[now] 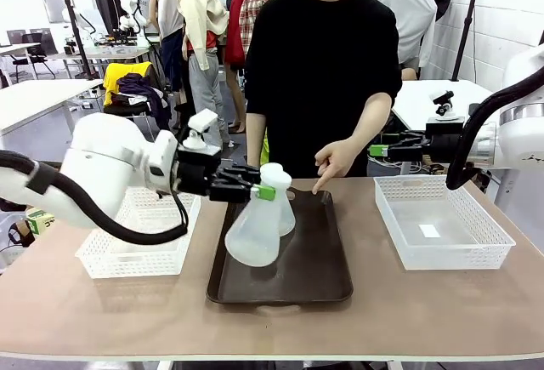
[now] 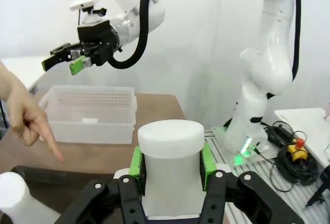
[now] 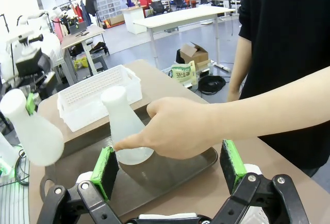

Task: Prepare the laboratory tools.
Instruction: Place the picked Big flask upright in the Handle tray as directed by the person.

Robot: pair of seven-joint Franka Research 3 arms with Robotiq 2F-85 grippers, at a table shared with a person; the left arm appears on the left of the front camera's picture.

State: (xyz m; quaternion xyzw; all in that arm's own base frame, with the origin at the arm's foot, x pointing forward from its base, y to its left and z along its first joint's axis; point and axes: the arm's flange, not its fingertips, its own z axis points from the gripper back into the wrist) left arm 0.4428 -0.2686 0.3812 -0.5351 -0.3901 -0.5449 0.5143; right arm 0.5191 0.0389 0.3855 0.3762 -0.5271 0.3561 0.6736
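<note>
Two flasks sit over the brown tray [image 1: 319,281]: the left gripper [image 1: 265,191] clamps one flask [image 1: 255,234] by its neck, tilted above the tray, while the other flask [image 1: 285,213] stands behind it. A person's hand [image 1: 336,162] points nearby. The right gripper [image 1: 380,150] hangs spread wide, holding nothing.

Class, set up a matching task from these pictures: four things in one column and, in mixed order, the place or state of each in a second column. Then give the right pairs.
Things
1. left gripper
2. right gripper
3. second flask
4. person's hand

Places or states
A. stands on the brown tray
B. open, holding nothing
C. points a finger down at the tray
D. shut on the neck of a tilted flask

Pairs: 1-D, 2-B, 3-A, 4-C
</note>
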